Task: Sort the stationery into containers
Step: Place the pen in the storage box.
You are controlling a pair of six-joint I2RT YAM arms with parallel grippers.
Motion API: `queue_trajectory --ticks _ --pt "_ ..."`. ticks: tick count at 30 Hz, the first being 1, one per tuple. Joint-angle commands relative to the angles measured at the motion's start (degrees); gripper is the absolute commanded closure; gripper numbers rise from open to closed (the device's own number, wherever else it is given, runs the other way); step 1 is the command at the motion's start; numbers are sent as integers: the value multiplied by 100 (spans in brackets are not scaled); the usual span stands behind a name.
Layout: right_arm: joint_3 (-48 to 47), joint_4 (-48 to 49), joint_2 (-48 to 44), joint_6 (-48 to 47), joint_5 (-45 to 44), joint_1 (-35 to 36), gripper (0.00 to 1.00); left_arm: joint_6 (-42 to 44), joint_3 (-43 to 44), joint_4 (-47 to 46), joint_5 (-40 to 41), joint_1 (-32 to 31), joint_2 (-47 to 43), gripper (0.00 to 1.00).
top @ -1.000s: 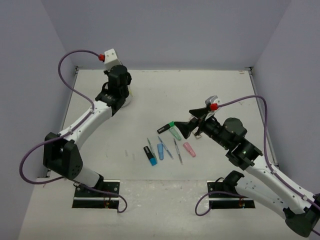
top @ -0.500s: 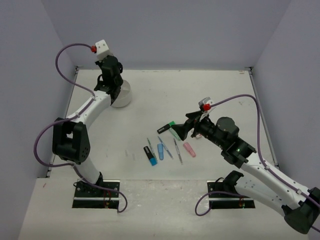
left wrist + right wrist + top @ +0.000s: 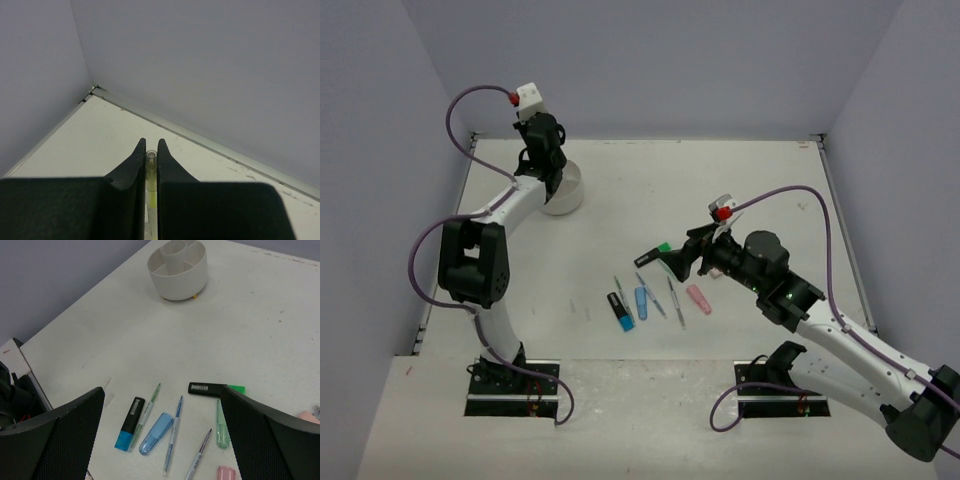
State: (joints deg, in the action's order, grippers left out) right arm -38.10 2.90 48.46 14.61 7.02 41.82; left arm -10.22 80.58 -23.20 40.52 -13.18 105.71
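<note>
My left gripper (image 3: 150, 146) is shut on a thin yellow stick (image 3: 151, 182) that runs lengthwise between its fingers, and it faces the table's back left corner. From above, the left gripper (image 3: 546, 150) hangs right over the round white tub (image 3: 568, 192), partly hiding it. The tub (image 3: 177, 267) has several compartments. My right gripper (image 3: 162, 390) is wide open and empty above the loose stationery: a black-capped blue highlighter (image 3: 129, 423), a light blue highlighter (image 3: 156, 433), a black-capped green highlighter (image 3: 215, 388), a pale green one (image 3: 222, 427), a pink one (image 3: 226, 473) and thin pens (image 3: 172, 440). The right gripper (image 3: 672, 262) hovers at that cluster's right end.
Purple walls close the table on three sides, and the tub stands near the back left wall. A raised metal rim (image 3: 200, 142) runs along the table's far edge. A small clear scrap (image 3: 106, 382) lies left of the pens. Both arm bases sit at the near edge.
The left arm has folded up more upright, drawing its wrist back over the tub with the yellow stick still held. The right gripper has slid slightly left over the stationery, staying open.
</note>
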Motion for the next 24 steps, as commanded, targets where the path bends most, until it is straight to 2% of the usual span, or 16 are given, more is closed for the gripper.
queue_trajectory --ticks 1,4,6,12,16,18,20,22,24 --pt "-163 238 89 42 67 1 1 -10 7 -369 48 109 85 100" --pt "-149 246 66 37 133 1 1 -124 -139 -326 7 122 102 98" --pt "-154 220 67 33 124 6 1 -309 -165 -97 -101 109 41 89" --pt "-283 6 181 57 24 1 1 -1037 -317 610 -407 105 -435 38" --pt "-356 -149 218 86 -167 -5 1 -1575 -376 1387 -515 113 -815 22" --pt "-680 -692 430 158 -333 1 2 -2051 -350 2059 -702 103 -1266 8" --pt "-1067 -1367 856 341 -677 1 5 -2359 -294 3107 -1102 96 -1649 0" --pt "-1538 -2320 1236 484 -923 -4 13 -2714 -282 3846 -1510 96 -2238 0" --pt "-1850 -3054 1718 523 -995 -2 20 -2816 -637 4254 -2287 77 -2892 0"
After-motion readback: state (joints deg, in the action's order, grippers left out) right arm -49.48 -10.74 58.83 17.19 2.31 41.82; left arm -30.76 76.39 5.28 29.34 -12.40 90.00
